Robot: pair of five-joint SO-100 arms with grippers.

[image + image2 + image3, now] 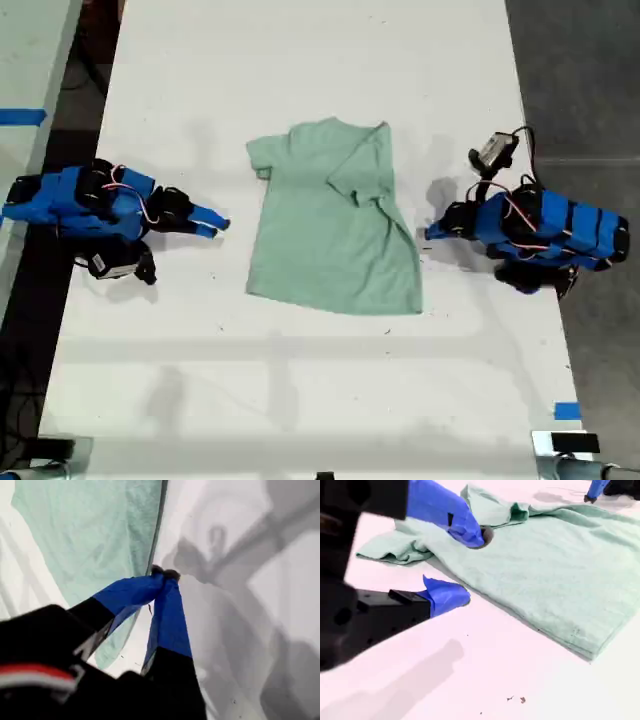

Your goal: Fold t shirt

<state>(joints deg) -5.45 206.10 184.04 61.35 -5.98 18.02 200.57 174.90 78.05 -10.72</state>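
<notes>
One pale mint-green t shirt (330,225) lies near the middle of a white counter (300,70), flanked by two blue arms, one at each side of the exterior view. The sleeve on that view's right is folded inward across the chest; the other sleeve lies flat and spread. My first claw (165,573), on the arm at the exterior view's right (432,232), has its two blue fingers (172,615) pinched together tip to tip just beside the shirt's edge; whether any cloth sits between them cannot be told. My second claw (465,567), on the arm at the exterior view's left (212,224), stands wide apart over bare counter, close to the shirt's side but not touching it, one finger (447,510) raised above the cloth, the other low (445,596). Two strips of blue tape mark the surroundings: one (22,117) at the exterior view's left edge, one (567,410) near its lower right corner. Nothing lies between either claw and the shirt.
</notes>
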